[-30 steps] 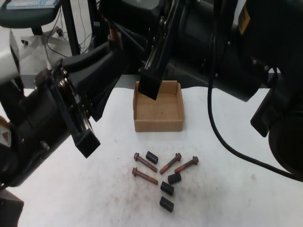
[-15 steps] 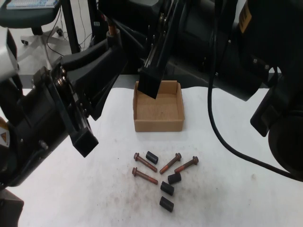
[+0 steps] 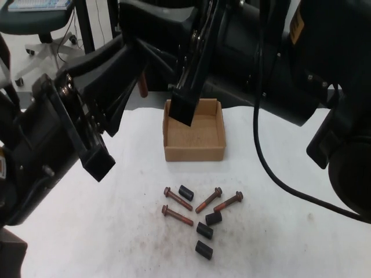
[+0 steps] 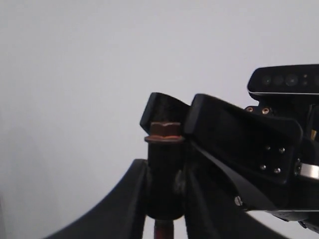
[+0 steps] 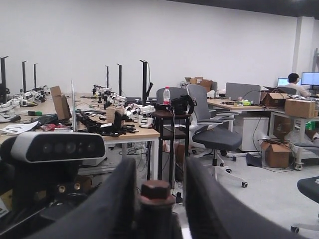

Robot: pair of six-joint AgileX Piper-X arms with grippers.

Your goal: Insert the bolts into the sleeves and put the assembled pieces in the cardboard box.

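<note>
A bolt [image 4: 165, 130] seated in its sleeve [image 4: 163, 159] is clamped by left gripper [image 4: 164, 191] and right gripper [image 5: 158, 174] alike, away from the cardboard box [image 3: 194, 152] at frame centre; it could be dropped by an uneven release.

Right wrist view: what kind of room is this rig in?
Likely a robotics lab or shared workshop office: long workbenches piled with hardware, rolling office chairs, and, at the far side, monitors and cartons on desks.

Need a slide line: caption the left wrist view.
Left gripper holds a black sleeve with a rusty bolt seated through it, right gripper by the head.
</note>
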